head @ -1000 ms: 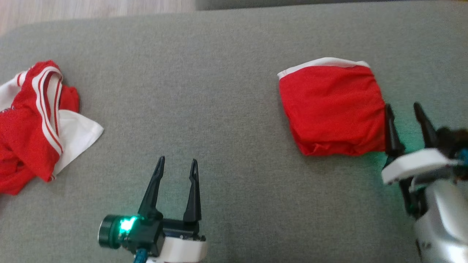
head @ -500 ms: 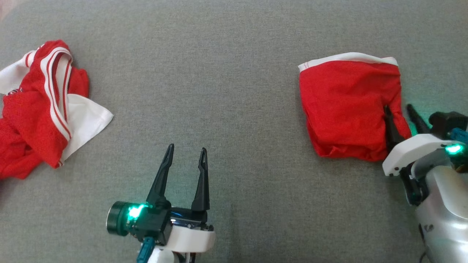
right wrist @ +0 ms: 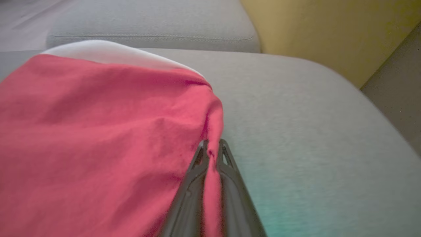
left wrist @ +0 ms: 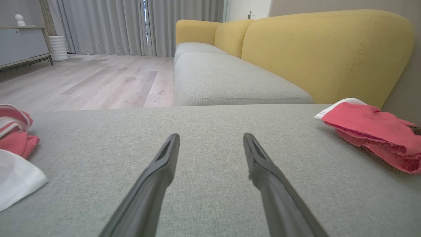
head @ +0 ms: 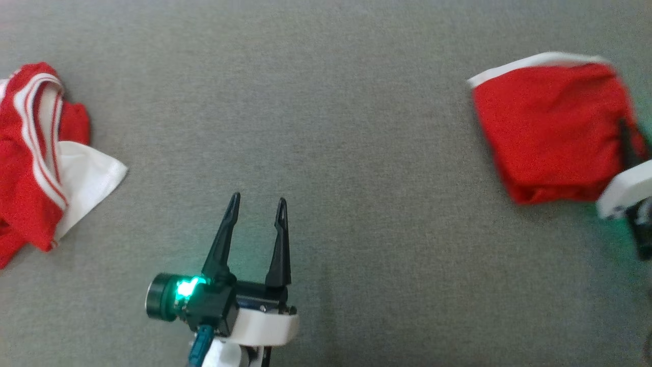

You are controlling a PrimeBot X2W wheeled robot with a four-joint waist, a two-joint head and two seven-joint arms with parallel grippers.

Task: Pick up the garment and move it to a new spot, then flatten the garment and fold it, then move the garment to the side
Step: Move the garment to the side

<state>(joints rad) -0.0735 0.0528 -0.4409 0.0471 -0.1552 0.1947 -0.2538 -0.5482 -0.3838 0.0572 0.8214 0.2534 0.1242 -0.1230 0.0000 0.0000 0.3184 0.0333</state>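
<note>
Garment (head: 550,127), folded, lies on the cushion (head: 356,102) at the frame's upper right, its right edge clamped in the right tool (right wrist: 213,144), well apart from the wide-spread left tool (head: 258,200) at lower centre.

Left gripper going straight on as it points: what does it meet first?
Way looks free: bare grey cushion ahead of the left gripper; folded red garment and crumpled garment lie off to the sides. Depth unclear.

Domestic living room: yellow-backed sofa (left wrist: 325,49) with grey seat cushions (left wrist: 230,82), full-length grey curtains (left wrist: 108,26), pale wood-plank floor (left wrist: 98,79), low sideboard (left wrist: 19,46).
</note>
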